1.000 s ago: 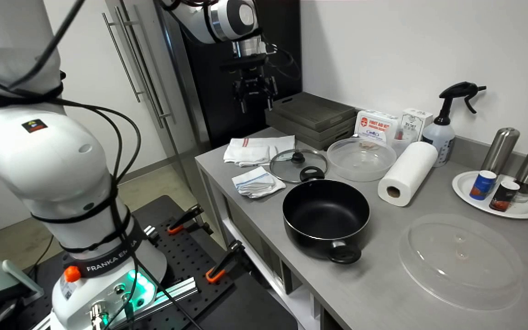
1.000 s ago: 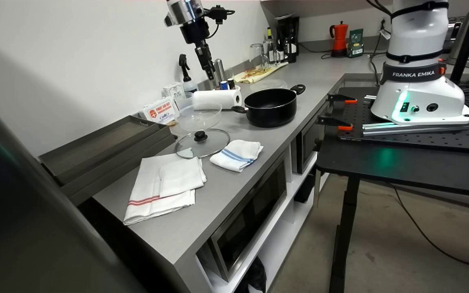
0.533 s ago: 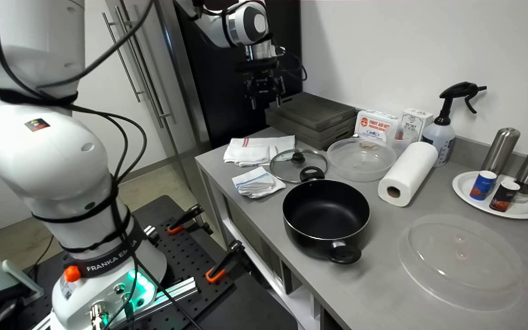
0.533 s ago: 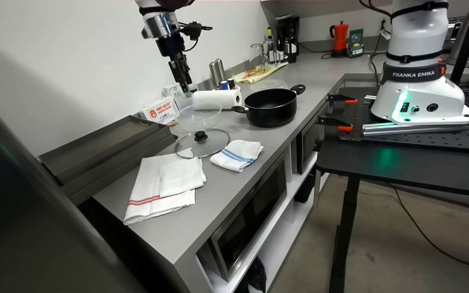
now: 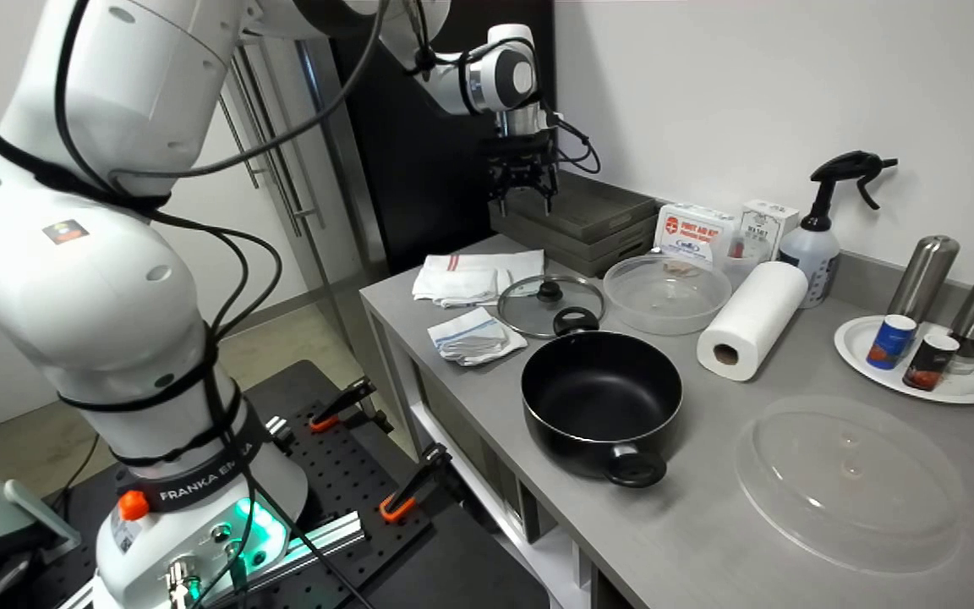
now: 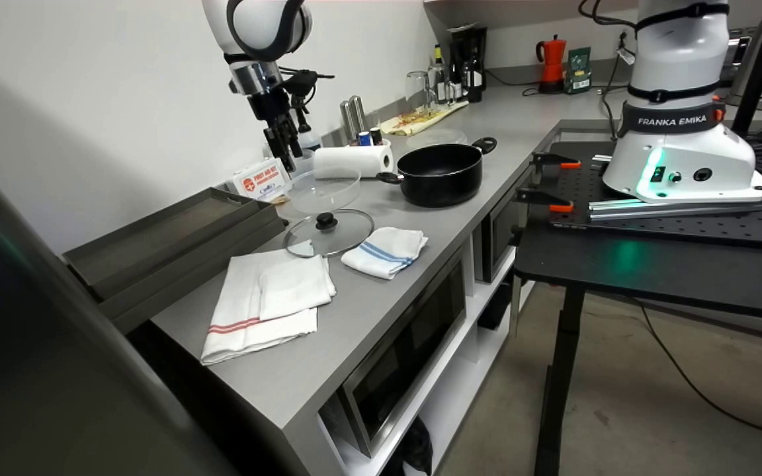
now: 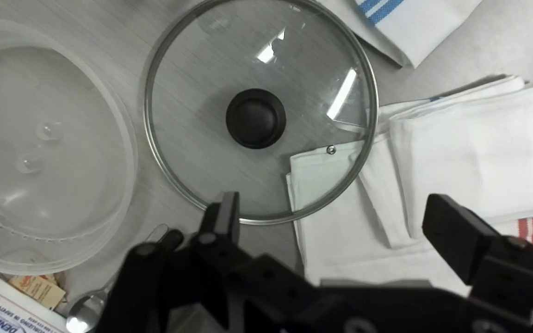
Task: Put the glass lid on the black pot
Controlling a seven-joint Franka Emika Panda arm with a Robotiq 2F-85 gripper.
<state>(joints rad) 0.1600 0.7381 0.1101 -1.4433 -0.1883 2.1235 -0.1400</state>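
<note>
The glass lid lies flat on the counter with its black knob up, in both exterior views. Its edge overlaps a corner of a folded white towel. In the wrist view the lid is ahead of the fingers, with its knob near the upper middle. The black pot stands upright and uncovered beside the lid, also in the exterior view; it is out of the wrist view. My gripper is open and empty, above the counter near the lid and grey trays. Its fingers are wide apart.
White folded towels lie beside the lid. A clear plastic cover, a paper-towel roll and a first aid box stand along the wall side. Stacked grey trays are at the counter's end. Another clear cover lies beyond the pot.
My open gripper has moved right and down in an exterior view, and left and down in an exterior view, coming closer to the lid. The lid, pot and towels have not moved.
</note>
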